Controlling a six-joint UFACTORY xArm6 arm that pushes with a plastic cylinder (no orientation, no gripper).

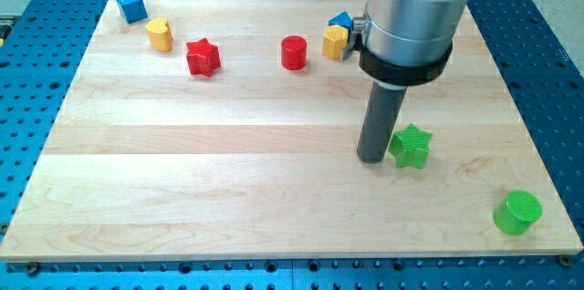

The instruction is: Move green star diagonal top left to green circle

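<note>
Just left of green star, touching: my tip

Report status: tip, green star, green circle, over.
My tip down on the board, against the green star's left side. Green circle sits apart, toward the view's bottom right. Nothing between them.

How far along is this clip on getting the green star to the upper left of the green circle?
Arguably done already: the green star lies up and toward the view's left of the green circle, with bare board between them. In hand: my tip stands right against the star's left side; whether it touches I cannot tell. Left: at most closing that gap, though from this side a push would send the star rightward rather than down toward the circle.
</note>
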